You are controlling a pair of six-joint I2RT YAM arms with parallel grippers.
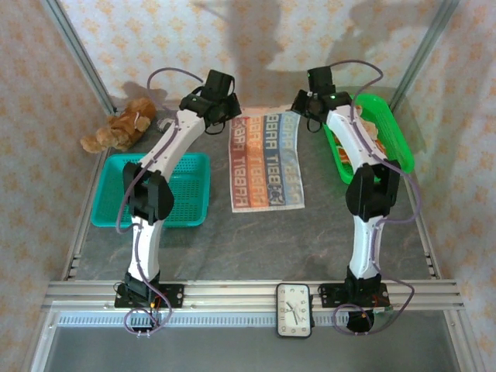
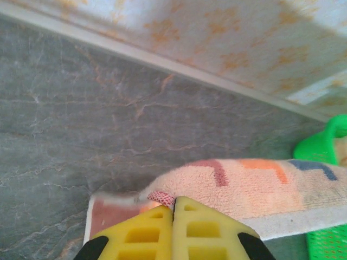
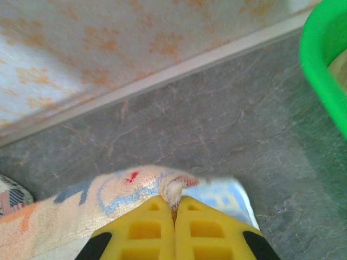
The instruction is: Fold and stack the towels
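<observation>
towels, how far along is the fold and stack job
Early. Done: one towel is spread open, held up off the table by its far edge; nothing looks folded or stacked yet. In hand: the left gripper and right gripper are each shut on a far corner of it, probably set for the first fold. Left: fold this one, stack it, then handle the cloth in the green basket.

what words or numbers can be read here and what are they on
"TIBBAR", likely "RABBIT" seen backwards, repeated in coloured rows: on the spread towel.
Numerals on the clock: too small to read.
Wrist views: the towel's letters are cut off, unreadable.
</observation>
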